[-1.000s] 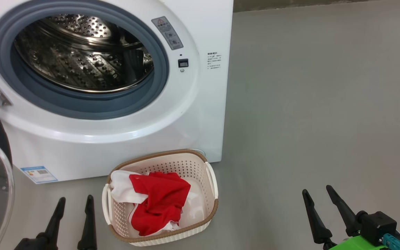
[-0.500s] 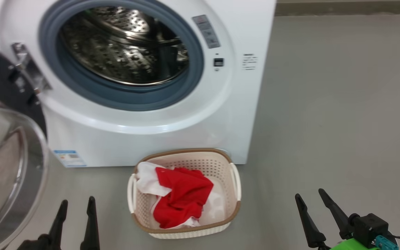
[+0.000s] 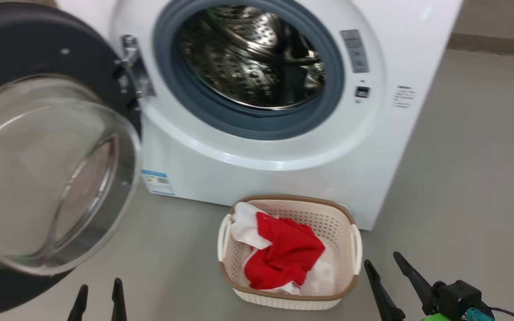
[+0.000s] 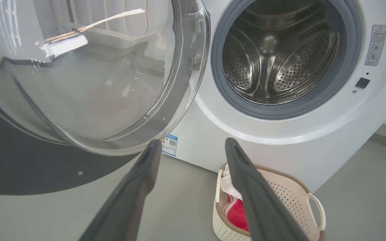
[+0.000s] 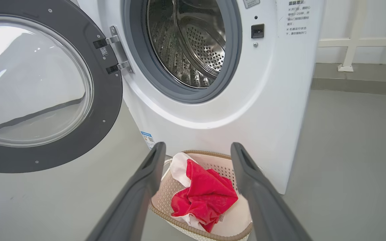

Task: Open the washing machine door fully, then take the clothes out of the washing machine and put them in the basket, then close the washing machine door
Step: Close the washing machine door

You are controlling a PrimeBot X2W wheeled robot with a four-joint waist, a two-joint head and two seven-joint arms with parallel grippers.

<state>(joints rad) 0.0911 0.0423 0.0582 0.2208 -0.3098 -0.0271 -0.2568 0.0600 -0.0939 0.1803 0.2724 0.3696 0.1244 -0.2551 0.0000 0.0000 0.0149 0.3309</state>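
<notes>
The white washing machine [image 3: 283, 174] stands with its steel drum [image 3: 252, 53] bare. The washing machine door [image 3: 47, 169] hangs swung wide to the left on its hinge, glass bowl facing me. On the floor before the machine sits the basket [image 3: 292, 198], holding the clothes: a red garment [image 3: 288, 254] over a white one [image 3: 246, 223]. My left gripper [image 3: 99, 285] is open low at the left, below the door. My right gripper [image 3: 381, 259] is open just right of the basket. The left gripper [image 4: 193, 142] points between door [image 4: 79, 83] and basket [image 4: 290, 197]. The right gripper [image 5: 198, 146] frames the clothes [image 5: 203, 194].
Grey floor [image 3: 471, 178] stretches to the right of the machine. A white rail [image 5: 350, 43] runs along the wall behind it on the right. The open door [image 5: 35, 83] takes up the space left of the machine's front.
The head camera has turned left, so machine and basket sit further right and the door fills more of the picture. Both grippers stay open; the clothes lie unmoved.
</notes>
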